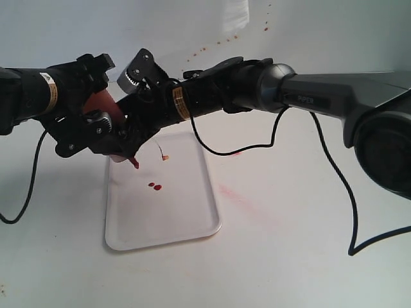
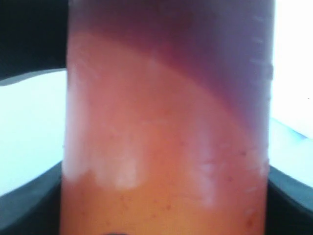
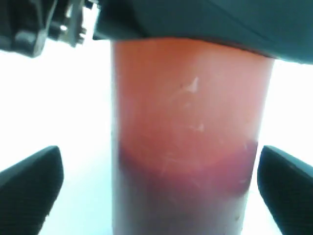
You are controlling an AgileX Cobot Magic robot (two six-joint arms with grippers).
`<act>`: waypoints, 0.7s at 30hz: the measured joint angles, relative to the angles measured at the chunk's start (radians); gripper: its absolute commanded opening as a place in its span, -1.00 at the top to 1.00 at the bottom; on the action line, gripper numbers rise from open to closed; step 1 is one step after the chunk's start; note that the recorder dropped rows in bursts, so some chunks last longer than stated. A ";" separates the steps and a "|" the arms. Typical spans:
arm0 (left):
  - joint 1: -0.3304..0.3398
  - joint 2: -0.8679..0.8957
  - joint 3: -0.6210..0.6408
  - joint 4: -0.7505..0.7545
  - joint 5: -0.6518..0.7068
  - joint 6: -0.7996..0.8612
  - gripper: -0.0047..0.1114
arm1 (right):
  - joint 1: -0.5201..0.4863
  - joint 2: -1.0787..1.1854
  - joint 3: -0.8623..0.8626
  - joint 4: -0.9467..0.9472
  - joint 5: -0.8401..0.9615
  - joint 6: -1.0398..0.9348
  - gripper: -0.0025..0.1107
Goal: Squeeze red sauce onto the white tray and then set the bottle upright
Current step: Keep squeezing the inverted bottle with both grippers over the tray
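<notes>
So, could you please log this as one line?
bottle nozzle-down over white tray; left pincer holding it; right pincer open; red sauce on tray

the exterior view is bright and even under diffuse light. shadows on the table point(image 1: 289, 256) are faint, with only a thin one along the near rim of the tray point(image 1: 160, 234). a paler patch glares on the far wall point(image 1: 231, 19). detail is slightly soft. in both wrist views the bottle point(image 2: 166, 147) sits too close and is blurred and backlit, and the background is blown out to white.
</notes>
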 measured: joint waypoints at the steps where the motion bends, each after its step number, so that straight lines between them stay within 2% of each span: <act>1: 0.000 0.000 0.000 0.000 0.000 0.000 0.92 | 0.000 0.000 0.000 0.000 0.000 0.000 -0.87; 11: 0.000 -0.041 0.000 0.000 -0.019 -0.004 0.92 | 0.000 0.000 0.000 -0.002 0.035 0.000 -0.86; 14: 0.000 -0.043 0.000 0.000 -0.039 -0.015 0.92 | 0.000 0.000 0.000 -0.002 0.047 0.003 -0.71; 16: 0.000 -0.043 0.000 0.000 -0.046 -0.018 0.92 | 0.000 0.000 0.000 -0.002 0.056 0.003 -0.44; 17: 0.000 -0.043 0.000 0.001 -0.048 -0.020 0.92 | 0.000 0.000 0.000 -0.002 0.056 0.005 -0.21; 20: 0.000 -0.043 -0.002 0.005 -0.048 -0.023 0.92 | 0.000 0.000 0.000 -0.004 0.046 0.008 0.71; 21: 0.000 -0.043 -0.002 0.005 -0.048 -0.023 0.92 | 0.002 0.000 0.000 -0.004 0.042 0.008 0.95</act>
